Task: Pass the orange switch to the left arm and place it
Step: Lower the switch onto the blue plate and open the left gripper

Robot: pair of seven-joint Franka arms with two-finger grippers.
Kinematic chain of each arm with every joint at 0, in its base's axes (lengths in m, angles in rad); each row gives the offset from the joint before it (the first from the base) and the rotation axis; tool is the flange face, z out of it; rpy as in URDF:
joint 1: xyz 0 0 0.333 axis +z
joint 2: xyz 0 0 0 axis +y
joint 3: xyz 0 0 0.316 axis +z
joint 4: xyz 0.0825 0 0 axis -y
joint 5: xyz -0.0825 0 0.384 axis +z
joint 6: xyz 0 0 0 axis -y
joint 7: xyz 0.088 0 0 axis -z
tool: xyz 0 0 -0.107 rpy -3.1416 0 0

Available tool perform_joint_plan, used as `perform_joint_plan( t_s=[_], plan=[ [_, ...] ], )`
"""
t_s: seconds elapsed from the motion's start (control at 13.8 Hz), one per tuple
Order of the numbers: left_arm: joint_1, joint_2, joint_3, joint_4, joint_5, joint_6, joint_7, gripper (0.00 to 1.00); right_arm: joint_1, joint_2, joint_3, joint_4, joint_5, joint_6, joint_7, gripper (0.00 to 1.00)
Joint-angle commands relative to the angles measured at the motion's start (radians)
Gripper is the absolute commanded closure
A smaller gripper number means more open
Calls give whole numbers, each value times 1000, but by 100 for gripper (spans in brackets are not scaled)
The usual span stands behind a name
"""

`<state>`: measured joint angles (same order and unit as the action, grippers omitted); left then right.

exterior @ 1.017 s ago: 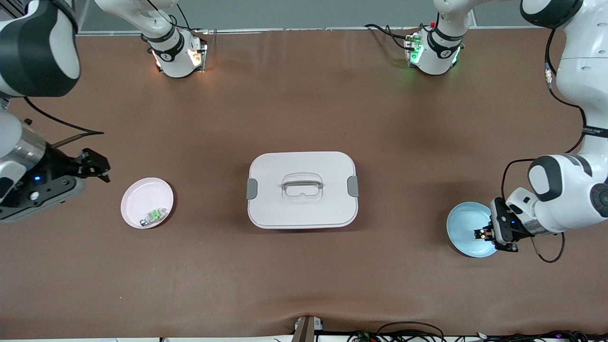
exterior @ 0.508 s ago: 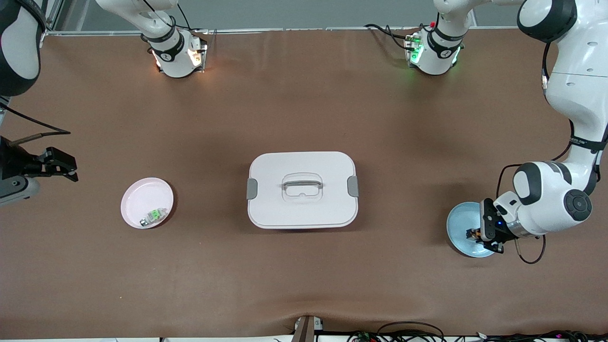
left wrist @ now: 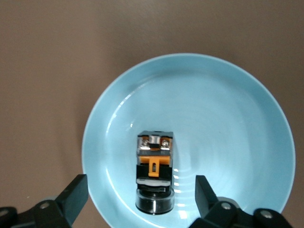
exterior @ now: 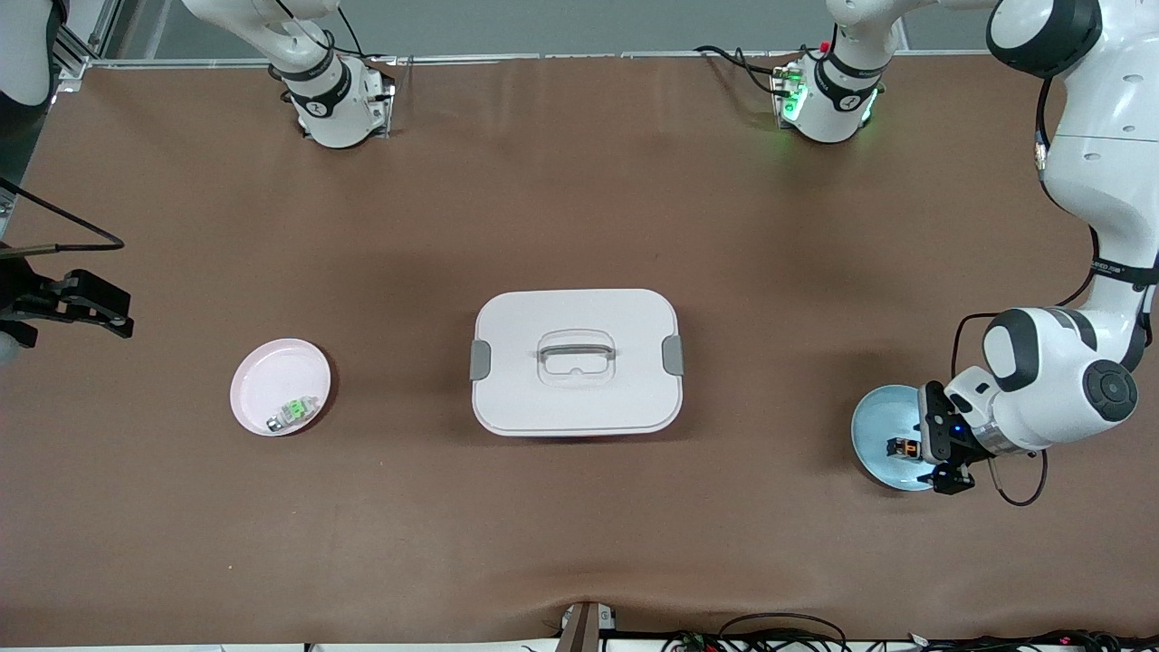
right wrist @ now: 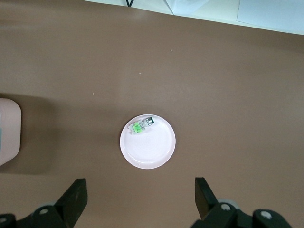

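Note:
The orange switch (exterior: 903,448) (left wrist: 154,171), a tiny black block with an orange face and a silvery end, lies in the blue plate (exterior: 876,421) (left wrist: 228,118) at the left arm's end of the table. My left gripper (exterior: 937,450) (left wrist: 141,190) hangs low over that plate, open, its fingers wide on either side of the switch and not touching it. My right gripper (exterior: 95,308) (right wrist: 141,190) is open and holds nothing, high over the right arm's end of the table. The white box (exterior: 576,362) (right wrist: 7,133) with grey clips stands mid-table between the two plates.
A pink plate (exterior: 272,376) (right wrist: 152,149) holds a small green-and-white component (exterior: 294,412) (right wrist: 141,125) toward the right arm's end. Both arm bases stand along the table's edge farthest from the front camera. Cables lie along the nearest edge.
My left gripper has opened and let go of the orange switch, which now rests in the blue plate. My right gripper has drawn back toward its end of the table.

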<state>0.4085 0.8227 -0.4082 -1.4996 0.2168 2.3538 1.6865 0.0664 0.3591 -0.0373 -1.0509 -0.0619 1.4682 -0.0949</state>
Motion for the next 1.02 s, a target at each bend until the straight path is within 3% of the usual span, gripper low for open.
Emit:
perform_joint_plan(
  t_s=[0.0, 0.22, 0.94],
  plan=[
    [1, -60, -20, -7, -7, -80, -137, 0, -36, -37, 14, -72, 13, 9, 20, 0],
    [1, -120, -38, -10, -7, -183, -348, 0, -65, -81, 11, -147, 56, 26, 17, 0],
    [6, -299, -38, -11, -10, -386, -980, 0, -71, -101, 10, -158, 45, -72, 18, 0]
  ],
)
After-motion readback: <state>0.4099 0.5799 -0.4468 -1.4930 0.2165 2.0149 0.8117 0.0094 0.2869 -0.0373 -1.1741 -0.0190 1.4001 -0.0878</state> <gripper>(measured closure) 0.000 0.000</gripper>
